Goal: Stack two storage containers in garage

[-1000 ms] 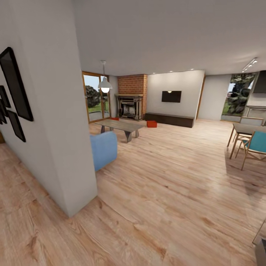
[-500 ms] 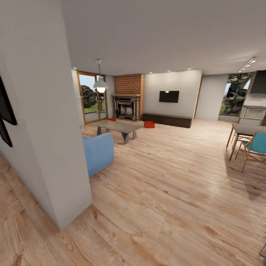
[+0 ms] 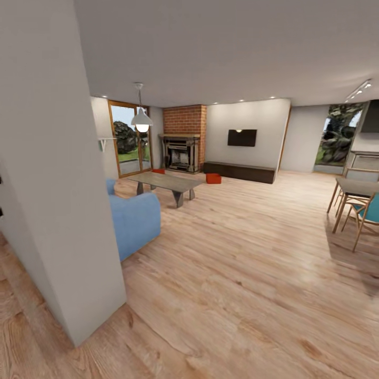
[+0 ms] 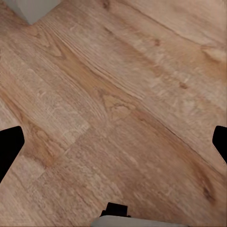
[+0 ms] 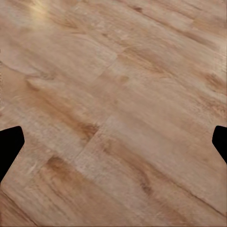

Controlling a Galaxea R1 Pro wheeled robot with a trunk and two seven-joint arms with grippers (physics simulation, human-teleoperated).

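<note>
Both tools point down at the wood-plank floor [image 4: 118,94]; fingers spread wide, holding nothing.

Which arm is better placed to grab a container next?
Neither clearly; marginally right. The left gripper and right gripper hang open over wood floor. Far off, the container by the cabinet sits slightly right of centre, the other container left.

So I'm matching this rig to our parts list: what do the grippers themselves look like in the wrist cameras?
Very little shows. The left gripper has flat black fingertips at both edges of its wrist picture, plus a small black piece over a pale grey one. The right gripper has matching black fingertips. No cables or markings visible.
</note>
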